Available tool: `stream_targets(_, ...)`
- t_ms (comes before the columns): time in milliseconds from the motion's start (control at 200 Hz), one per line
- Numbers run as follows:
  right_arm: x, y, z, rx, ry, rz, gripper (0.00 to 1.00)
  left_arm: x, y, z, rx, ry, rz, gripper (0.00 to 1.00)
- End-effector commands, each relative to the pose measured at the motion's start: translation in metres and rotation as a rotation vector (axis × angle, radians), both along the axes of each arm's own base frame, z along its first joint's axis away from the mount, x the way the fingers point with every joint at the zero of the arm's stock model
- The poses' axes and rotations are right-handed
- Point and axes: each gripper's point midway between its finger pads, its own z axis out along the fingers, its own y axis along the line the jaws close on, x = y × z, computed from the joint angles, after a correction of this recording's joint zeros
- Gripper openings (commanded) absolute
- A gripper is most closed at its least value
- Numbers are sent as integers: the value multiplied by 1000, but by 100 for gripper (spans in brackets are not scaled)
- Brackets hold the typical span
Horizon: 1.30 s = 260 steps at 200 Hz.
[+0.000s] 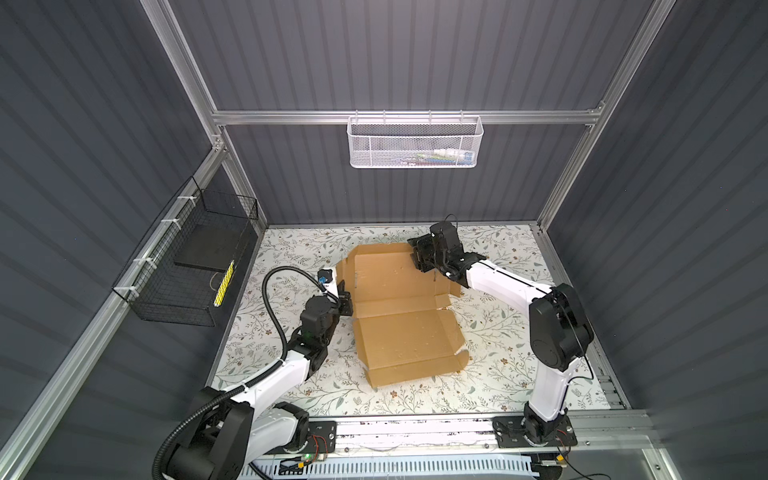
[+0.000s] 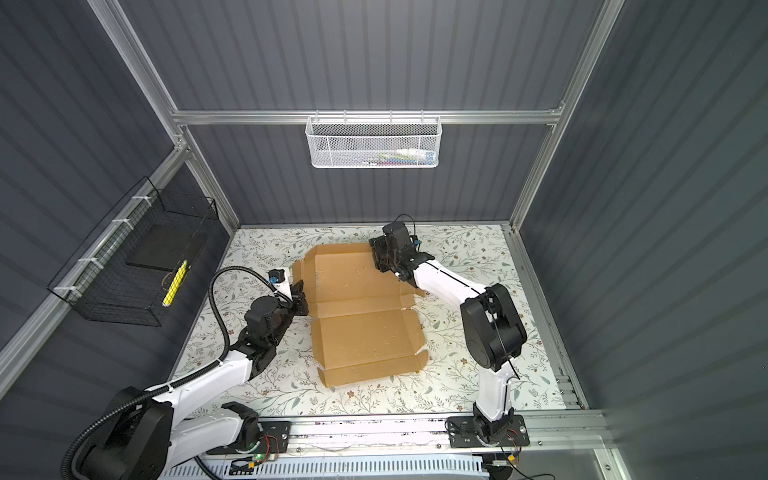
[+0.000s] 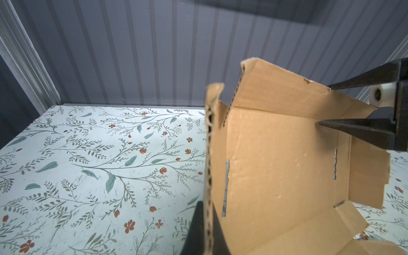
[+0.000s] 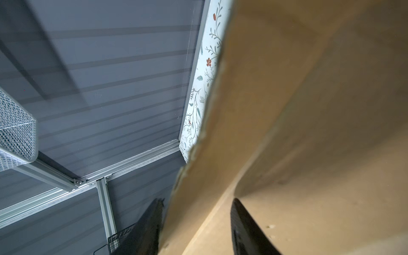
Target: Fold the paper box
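The paper box (image 1: 399, 307) (image 2: 361, 307) is a brown cardboard sheet in the middle of the table, its far half lifted, with its far and left flaps raised. My left gripper (image 1: 344, 297) (image 2: 300, 297) (image 3: 208, 212) is shut on the edge of the upright left side flap (image 3: 208, 154). My right gripper (image 1: 419, 257) (image 2: 380, 255) (image 4: 197, 201) is at the far right corner. Its jaws stand apart, one finger on each side of the raised back flap (image 4: 242, 99). In the left wrist view the right gripper (image 3: 324, 106) also shows, straddling that flap.
A black wire basket (image 1: 187, 266) on the left wall holds a black flat slab (image 1: 208, 249) and a yellow strip. A white mesh basket (image 1: 415, 141) hangs on the back rail. Aluminium posts frame the floral table (image 1: 291, 374).
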Motion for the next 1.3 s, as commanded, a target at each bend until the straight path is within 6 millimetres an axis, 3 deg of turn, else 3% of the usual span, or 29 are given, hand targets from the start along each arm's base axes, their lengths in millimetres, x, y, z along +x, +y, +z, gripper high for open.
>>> stream_targets(0, -7, -4, -4, 16, 17, -9, 49, 7, 0, 19, -20, -61, 22, 0)
stream_targets(695, 0, 1, -8, 54, 9, -20, 31, -2, -11, 14, -49, -51, -8, 0)
stream_targets(1296, 5, 8, -19, 76, 23, -12, 24, -1, -19, 12, -47, -53, -18, 0)
